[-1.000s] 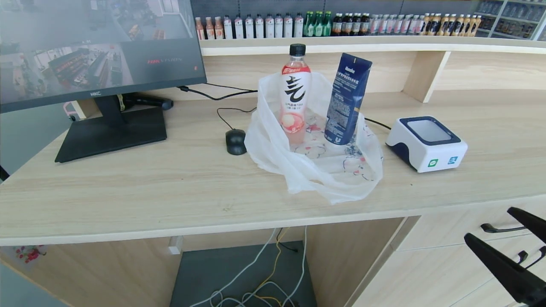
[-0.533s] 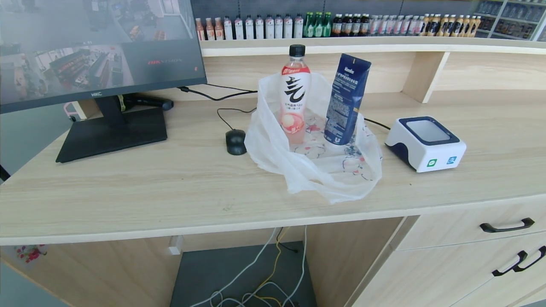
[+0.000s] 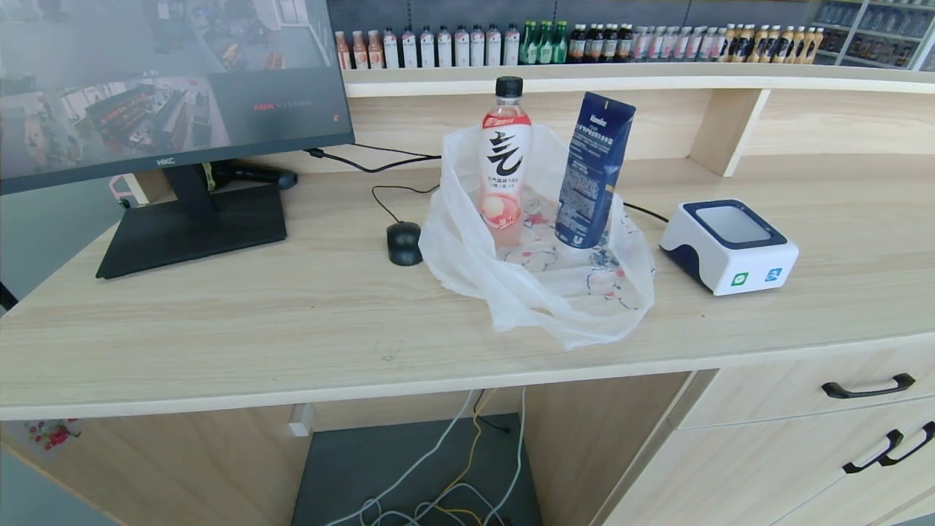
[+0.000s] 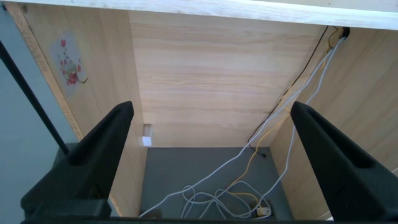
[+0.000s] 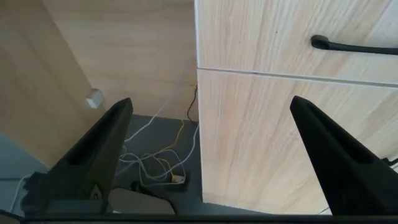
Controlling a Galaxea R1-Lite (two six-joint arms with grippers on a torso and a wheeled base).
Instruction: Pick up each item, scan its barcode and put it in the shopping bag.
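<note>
A: Stock on the wooden counter, largest first?

B: Item 1, monitor, at the robot's left end; not part of the job.
Item 2, white plastic shopping bag, mid-counter, mouth slumped wide.
Item 3, barcode scanner, just right of the bag, window up, nothing on it.
Item 4, blue stand-up pouch, upright inside the bag, on its right side.
Item 5, pink-labelled drink bottle, capped, upright inside the bag, left of the pouch.
Item 6, computer mouse, beside the bag's left edge.

A: Progress?

B: Judged complete, or nearly so. Both goods on view stand in the bag, and I can make out nothing further to pick. Whether each was scanned cannot be read from here.

A: Grippers?

B: Left gripper: under the counter edge, above the floor cables, fingers spread wide, holding and touching nothing.
Right gripper: low before the drawer fronts, fingers equally wide apart, empty.
</note>
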